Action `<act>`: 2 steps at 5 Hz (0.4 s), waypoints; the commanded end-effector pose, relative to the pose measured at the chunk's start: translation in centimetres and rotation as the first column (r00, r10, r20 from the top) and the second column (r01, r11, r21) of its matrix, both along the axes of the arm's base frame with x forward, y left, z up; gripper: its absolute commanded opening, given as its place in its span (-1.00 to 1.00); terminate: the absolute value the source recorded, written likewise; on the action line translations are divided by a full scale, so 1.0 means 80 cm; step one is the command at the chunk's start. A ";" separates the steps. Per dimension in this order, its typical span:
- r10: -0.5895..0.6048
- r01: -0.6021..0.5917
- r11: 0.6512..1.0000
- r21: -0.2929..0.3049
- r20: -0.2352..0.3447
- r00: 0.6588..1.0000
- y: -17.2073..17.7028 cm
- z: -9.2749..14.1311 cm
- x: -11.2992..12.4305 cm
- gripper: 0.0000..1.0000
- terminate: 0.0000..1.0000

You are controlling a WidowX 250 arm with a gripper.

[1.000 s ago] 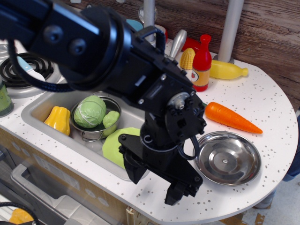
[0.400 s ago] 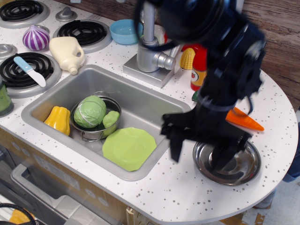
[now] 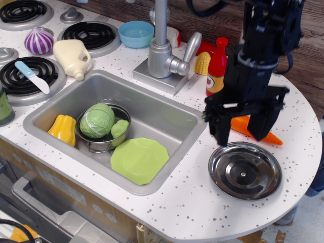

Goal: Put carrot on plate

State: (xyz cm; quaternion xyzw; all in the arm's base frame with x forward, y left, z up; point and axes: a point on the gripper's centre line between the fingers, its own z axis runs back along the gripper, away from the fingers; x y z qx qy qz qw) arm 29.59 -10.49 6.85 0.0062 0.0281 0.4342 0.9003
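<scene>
The orange carrot (image 3: 241, 125) lies on the white counter at the right, behind the silver dish; only its middle and its tapered tip (image 3: 273, 137) show between and beside my fingers. My gripper (image 3: 244, 130) is open, its two black fingers (image 3: 221, 129) in front of the carrot. Whether they touch it I cannot tell. The light green plate (image 3: 139, 159) lies flat in the sink at the front right corner, well to the left of the gripper.
A shiny silver dish (image 3: 245, 170) lies in front of the gripper. A red bottle (image 3: 216, 68), a corn cob (image 3: 202, 63) and the faucet (image 3: 161, 53) stand behind it. The sink (image 3: 167, 119) holds a metal pot with a cabbage (image 3: 96, 120) and a yellow squash toy (image 3: 63, 129).
The arm has swung from the front of the counter to the right and back, off the sink and over the silver dish, and now the open gripper is in front of the carrot.
</scene>
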 end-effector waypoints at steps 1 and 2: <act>0.142 -0.147 0.989 0.025 0.124 0.982 -0.006 0.022 0.045 1.00 -1.00; 0.176 -0.192 0.978 0.081 0.170 0.970 -0.012 0.019 0.070 1.00 -1.00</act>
